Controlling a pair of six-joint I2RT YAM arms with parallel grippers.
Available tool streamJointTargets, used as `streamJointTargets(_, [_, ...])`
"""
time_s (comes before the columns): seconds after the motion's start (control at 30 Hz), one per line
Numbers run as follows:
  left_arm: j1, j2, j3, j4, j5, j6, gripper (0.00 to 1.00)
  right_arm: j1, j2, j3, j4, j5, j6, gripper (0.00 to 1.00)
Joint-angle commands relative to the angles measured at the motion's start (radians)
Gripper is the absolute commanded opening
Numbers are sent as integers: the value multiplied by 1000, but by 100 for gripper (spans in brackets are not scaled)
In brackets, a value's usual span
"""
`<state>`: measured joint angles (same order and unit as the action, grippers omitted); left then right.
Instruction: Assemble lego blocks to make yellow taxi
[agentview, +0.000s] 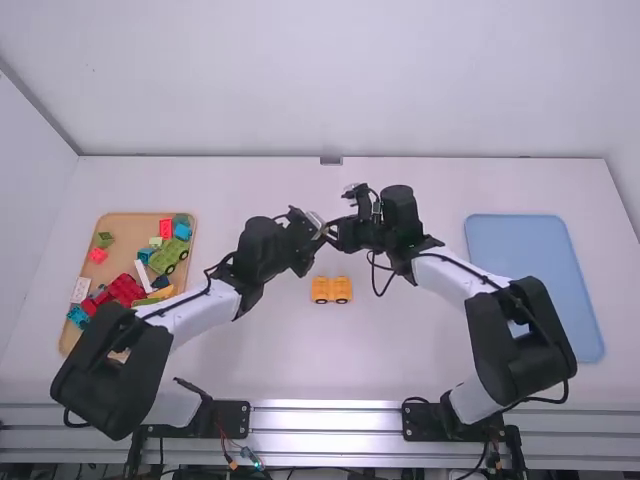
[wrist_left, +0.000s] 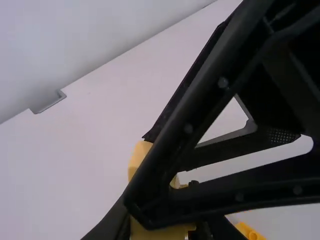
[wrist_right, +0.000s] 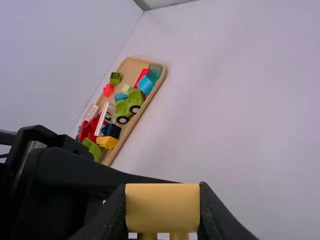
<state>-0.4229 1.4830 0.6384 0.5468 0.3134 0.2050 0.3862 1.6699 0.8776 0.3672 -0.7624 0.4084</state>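
Block (wrist_right: 162, 207), one, between two grippers (agentview: 328, 231)

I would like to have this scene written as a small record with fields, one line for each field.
held: pale yellow plastic block
holders: left gripper and right gripper, meeting above the table
on table: orange-yellow wheeled car base, in front of the grippers on the arm-base side
left side: wooden tray with mixed blocks, including a green wheeled piece
right side: light-blue tray
taxi: held block not on the car base
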Motion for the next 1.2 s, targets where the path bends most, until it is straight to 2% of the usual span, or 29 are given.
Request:
streamJointTargets(0.0, [-9, 4, -6, 9, 49, -19, 51, 6, 9, 26, 17, 1, 14, 23])
streamJointTargets(0.03, [-9, 4, -6, 11, 77, -17, 88, 6, 9, 26, 30, 1, 14, 21])
streamJointTargets(0.07, [-9, 4, -6, 12, 89, -18, 99, 6, 9, 26, 41, 2, 14, 20])
streamJointTargets(0.23, [-7, 4, -6, 10, 105, -71, 99, -13, 9, 26, 96, 9, 2, 17])
streamJointTargets(0.37, [35, -21, -6, -6, 192, -150, 100, -51, -11, 29, 74, -1, -113, 22])
streamJointTargets(0.47, [132, -49, 3, -16, 404, -165, 99, -90, -51, 88, -128, -62, -301, 23])
streamJointTargets(0.5, [138, -49, 4, -15, 415, -169, 99, -91, -53, 92, -138, -67, -312, 23])
streamJointTargets(0.63, [264, -44, 31, -18, 697, -179, 100, -108, -71, 212, -418, -163, -571, 21])
streamJointTargets(0.73, [307, -15, 49, -14, 837, -153, 99, -115, -71, 282, -574, -235, -733, 20])
streamJointTargets(0.83, [335, 44, 80, -1, 1030, -149, 99, -117, -71, 385, -810, -320, -980, 21])
streamJointTargets(0.9, [333, 61, 87, 18, 1078, -150, 99, -113, -71, 404, -852, -315, -1022, 21])
streamJointTargets(0.93, [321, 92, 101, 60, 1143, -172, 99, -98, -71, 438, -929, -304, -1093, 22])
streamJointTargets(1.07, [303, 145, 124, 126, 1112, -260, 99, -56, -71, 489, -1036, -281, -1174, 22])
streamJointTargets(1.17, [305, 151, 122, 141, 1113, -270, 99, -31, -71, 498, -1050, -245, -1176, 21])
